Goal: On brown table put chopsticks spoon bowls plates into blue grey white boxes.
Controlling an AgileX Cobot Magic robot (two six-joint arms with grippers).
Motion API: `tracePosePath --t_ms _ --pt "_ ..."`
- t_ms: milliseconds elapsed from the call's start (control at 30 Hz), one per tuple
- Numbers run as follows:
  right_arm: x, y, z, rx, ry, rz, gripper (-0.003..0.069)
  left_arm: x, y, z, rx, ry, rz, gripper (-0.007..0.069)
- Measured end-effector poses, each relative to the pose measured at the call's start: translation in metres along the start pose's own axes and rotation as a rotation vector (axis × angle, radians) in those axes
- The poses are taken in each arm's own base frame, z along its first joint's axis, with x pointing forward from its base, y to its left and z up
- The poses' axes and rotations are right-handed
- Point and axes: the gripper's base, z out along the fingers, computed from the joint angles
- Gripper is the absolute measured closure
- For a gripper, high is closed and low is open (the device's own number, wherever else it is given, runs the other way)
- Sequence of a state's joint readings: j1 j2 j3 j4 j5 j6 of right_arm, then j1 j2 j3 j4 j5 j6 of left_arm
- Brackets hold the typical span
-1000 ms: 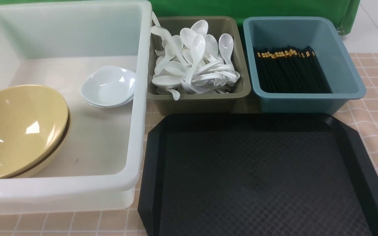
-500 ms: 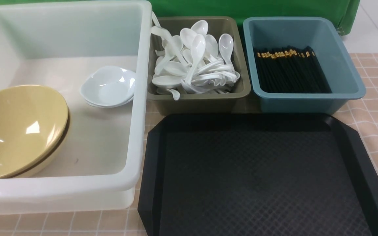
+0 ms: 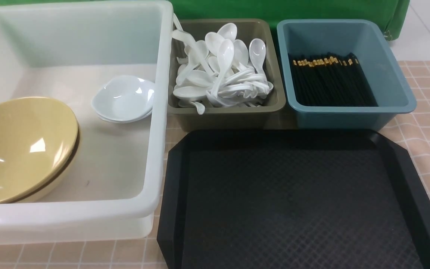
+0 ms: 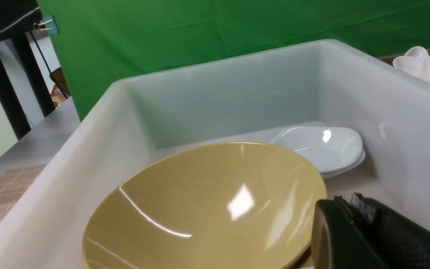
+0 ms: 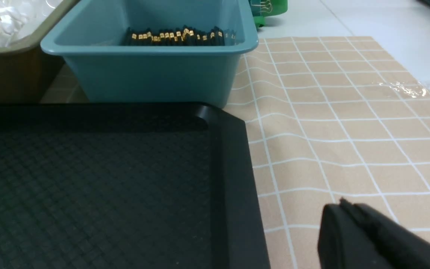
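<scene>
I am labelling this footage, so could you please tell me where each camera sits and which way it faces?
Front: between the arms, looking forward and down at the white tub, spoon bin, blue bin and black tray.
Left wrist: above the tub's near edge, facing the yellow bowl; shut left hand shows.
Right wrist: low beside the tray, facing the blue bin; shut right hand shows.
Shared: the front and left wrist views both show the white dishes.

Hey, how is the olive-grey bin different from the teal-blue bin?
The olive-grey bin holds a loose, tangled heap of white soup spoons; the teal-blue bin holds black chopsticks laid side by side in a neat row. The olive-grey bin stands between the white tub and the teal-blue bin, which is toward the robot's right. Both are open rectangular plastic bins behind the black tray.
</scene>
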State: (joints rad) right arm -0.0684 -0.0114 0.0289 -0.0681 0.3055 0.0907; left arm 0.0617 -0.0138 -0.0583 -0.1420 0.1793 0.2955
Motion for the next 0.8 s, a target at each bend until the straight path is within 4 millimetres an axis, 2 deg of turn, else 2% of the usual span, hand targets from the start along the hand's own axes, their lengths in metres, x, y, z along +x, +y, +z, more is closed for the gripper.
tracePosePath --t_ms 167,333,633,800 --pt "0.000 0.000 0.000 0.000 0.000 0.000 0.0611 0.025 -0.003 0.004 0.002 0.068 -0.051 0.0622" --pt "0.000 0.000 0.000 0.000 0.001 0.000 0.0610 0.036 -0.005 0.003 0.015 0.173 -0.028 0.0622" --pt "0.000 0.000 0.000 0.000 0.001 0.000 0.0607 0.039 -0.005 0.003 0.018 0.207 -0.006 0.0622" --pt "0.000 0.000 0.000 0.000 0.001 0.000 0.0601 0.039 -0.005 0.003 0.011 0.208 -0.066 0.0622"
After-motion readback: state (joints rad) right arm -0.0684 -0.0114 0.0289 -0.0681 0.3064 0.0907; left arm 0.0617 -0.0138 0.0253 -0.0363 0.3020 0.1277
